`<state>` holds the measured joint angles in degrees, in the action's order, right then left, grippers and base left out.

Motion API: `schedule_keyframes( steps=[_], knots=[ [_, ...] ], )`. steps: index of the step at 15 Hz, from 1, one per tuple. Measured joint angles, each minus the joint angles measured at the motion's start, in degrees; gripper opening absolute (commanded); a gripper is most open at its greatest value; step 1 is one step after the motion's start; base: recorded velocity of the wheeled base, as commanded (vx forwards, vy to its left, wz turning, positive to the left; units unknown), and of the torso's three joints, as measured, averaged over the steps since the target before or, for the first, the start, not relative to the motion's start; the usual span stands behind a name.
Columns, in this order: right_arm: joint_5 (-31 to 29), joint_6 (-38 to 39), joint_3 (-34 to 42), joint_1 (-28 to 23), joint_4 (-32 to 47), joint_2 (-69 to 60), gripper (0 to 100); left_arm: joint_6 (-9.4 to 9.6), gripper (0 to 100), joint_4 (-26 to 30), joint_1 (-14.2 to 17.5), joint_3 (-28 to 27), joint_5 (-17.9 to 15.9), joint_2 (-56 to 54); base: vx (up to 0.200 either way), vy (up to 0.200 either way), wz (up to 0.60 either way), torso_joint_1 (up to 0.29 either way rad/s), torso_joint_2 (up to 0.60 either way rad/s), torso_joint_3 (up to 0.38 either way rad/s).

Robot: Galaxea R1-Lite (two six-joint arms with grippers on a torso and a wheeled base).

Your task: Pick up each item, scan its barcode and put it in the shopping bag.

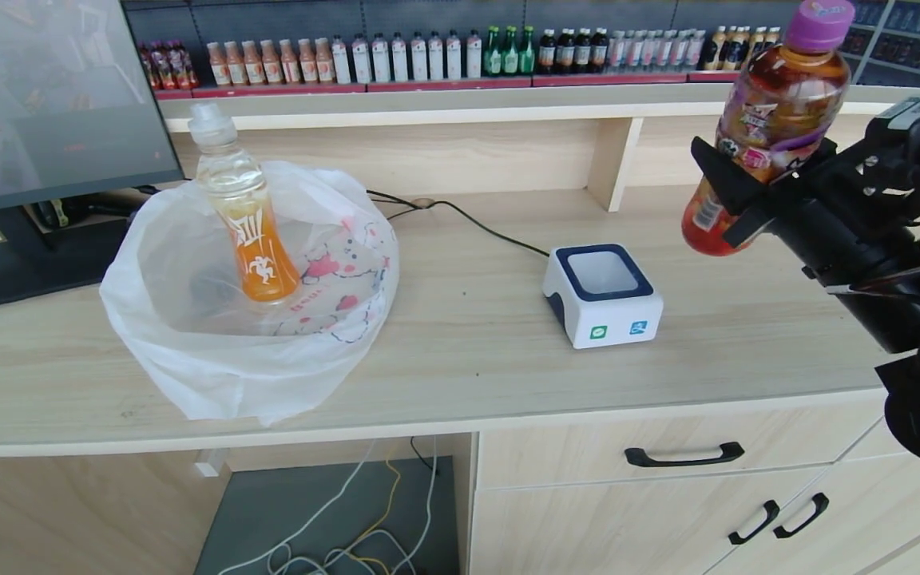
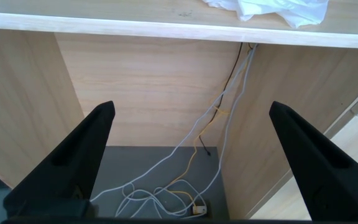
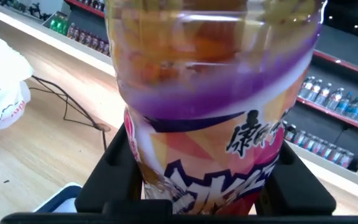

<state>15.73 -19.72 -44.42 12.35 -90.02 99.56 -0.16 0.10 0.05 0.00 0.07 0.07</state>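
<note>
The right hand (image 1: 735, 201) is clamped on the tea bottle (image 1: 779, 104), its fingers pressed against the labelled lower half. It holds the bottle in the air above the right end of the surface (image 1: 468, 359), purple cap up and leaning slightly toward the right edge. The scanner (image 1: 602, 295) sits on the surface right of the middle, window facing up, well apart from the held bottle and lower than it; a dark cord (image 1: 468, 220) runs from it toward the back edge. The bag (image 1: 188, 351) lies open on the left part of the surface, reaching the front edge, and the orange bottle (image 1: 248, 231) stands upright inside it. A monitor (image 1: 45, 96) stands at the back left corner. The left hand (image 2: 191, 109) is in front of the front edge, a little above the height of the surface, with its fingers wide apart and holding nothing, facing the recess under the surface where loose cables (image 2: 185, 155) hang and coil on the floor.
</note>
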Motion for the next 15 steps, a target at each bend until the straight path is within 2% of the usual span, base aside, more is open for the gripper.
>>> schedule_keyframes(
  steps=[4,5,9,11,15],
  knots=[
    [-16.6,7.6,4.8,0.5,0.1,-1.5,0,0.00,100,0.0,0.0,0.0,0.0,0.0,0.000,0.000,0.00,0.000,0.00,0.000],
    [-18.5,9.0,5.7,1.3,0.1,-1.6,0,0.00,100,0.0,0.0,0.0,0.0,0.0,0.000,0.000,0.00,0.000,0.00,0.000],
    [-20.4,10.2,6.4,2.6,0.1,-1.5,0,-0.16,100,0.0,0.0,0.0,0.0,0.0,0.000,0.000,0.00,0.000,0.00,0.000],
    [-26.0,13.6,6.3,3.0,0.1,-1.2,0,-0.05,100,0.0,0.0,0.0,0.0,0.0,0.000,0.000,0.00,0.000,0.00,0.000],
    [-26.7,14.2,5.8,3.4,-0.2,-0.7,0,-0.16,100,0.0,0.1,0.0,0.0,0.0,0.000,0.200,0.00,-0.001,0.00,0.000]
  ],
)
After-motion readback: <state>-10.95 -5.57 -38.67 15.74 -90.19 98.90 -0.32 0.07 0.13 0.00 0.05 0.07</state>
